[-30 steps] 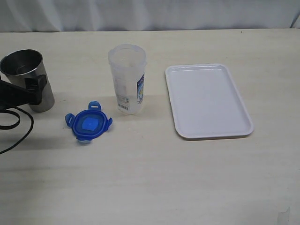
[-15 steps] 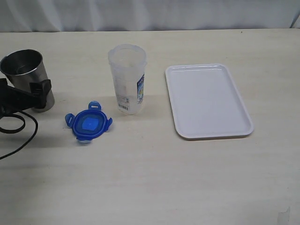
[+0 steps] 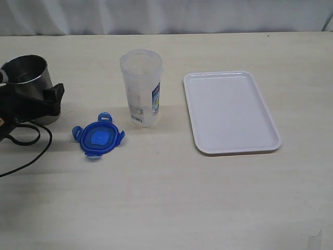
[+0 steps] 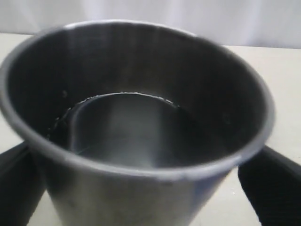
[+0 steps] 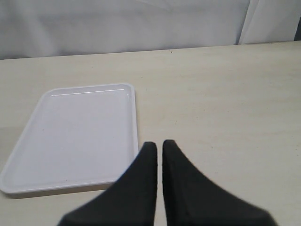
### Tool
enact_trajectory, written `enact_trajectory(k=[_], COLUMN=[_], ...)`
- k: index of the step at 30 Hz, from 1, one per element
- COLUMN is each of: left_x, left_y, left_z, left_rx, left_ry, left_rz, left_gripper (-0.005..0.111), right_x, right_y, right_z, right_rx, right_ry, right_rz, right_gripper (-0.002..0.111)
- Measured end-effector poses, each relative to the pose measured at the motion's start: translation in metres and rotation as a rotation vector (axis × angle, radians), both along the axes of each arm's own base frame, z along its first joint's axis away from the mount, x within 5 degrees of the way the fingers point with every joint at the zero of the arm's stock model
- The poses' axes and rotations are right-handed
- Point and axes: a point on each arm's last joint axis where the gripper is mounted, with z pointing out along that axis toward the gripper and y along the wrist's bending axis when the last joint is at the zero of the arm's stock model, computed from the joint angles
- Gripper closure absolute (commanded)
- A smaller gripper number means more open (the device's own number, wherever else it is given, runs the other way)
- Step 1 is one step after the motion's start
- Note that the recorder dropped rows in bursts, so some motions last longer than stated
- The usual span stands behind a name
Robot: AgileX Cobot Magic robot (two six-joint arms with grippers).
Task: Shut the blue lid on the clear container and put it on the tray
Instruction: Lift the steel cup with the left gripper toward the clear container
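Table [image 3: 166, 198] pale and wood-grained, white cloth hanging along the far edge. Near the middle, a little toward the left edge: clear container [image 3: 141, 88], upright, mouth uncovered, printed label and barcode turned toward the near edge. Close by, toward the near-left corner and not touching it: blue lid [image 3: 98, 136], flat on the table, 4 flaps splayed outward. On the right half, well apart from the container: tray [image 3: 231, 112], lying flat, long sides running from the far edge toward the near edge.

At the left edge: grey metal cup [image 3: 26, 70], upright, with left gripper [image 3: 36, 96] reaching in from that edge, jaws spread wide, 1 finger on each side of the cup. In the left wrist view, cup [image 4: 136, 122] filling most of the picture, 2 black fingers [image 4: 275, 188] flanking its wall; touching it or just clear of it, hard to tell in the blur. Black cable [image 3: 31, 151] looping over the table beside that gripper.

Right gripper [image 5: 159, 146] outside the exterior view; in the right wrist view, fingers pressed together, pinching nothing, hovering over the table near 1 corner of the tray [image 5: 75, 136].
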Motion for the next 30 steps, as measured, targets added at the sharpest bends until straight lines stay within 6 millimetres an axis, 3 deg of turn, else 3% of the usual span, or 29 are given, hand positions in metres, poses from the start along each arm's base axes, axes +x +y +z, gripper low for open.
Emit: enact_trajectory(k=[14,30], left_x=[0.003,0.010], left_y=[0.000,-0.001], left_z=[0.005,-0.006], left_rx=[-0.010,-0.009], left_ry=[-0.059,-0.045], left_rz=[-0.001,-0.001], left_gripper=[0.002,0.002], right_x=[0.000,0.000], right_y=[0.000,0.000], right_z=[0.000,0.000], right_rx=[0.000,0.000], right_ry=[0.000,0.000], right_rz=[0.000,0.000], right_gripper=[0.104,0.104])
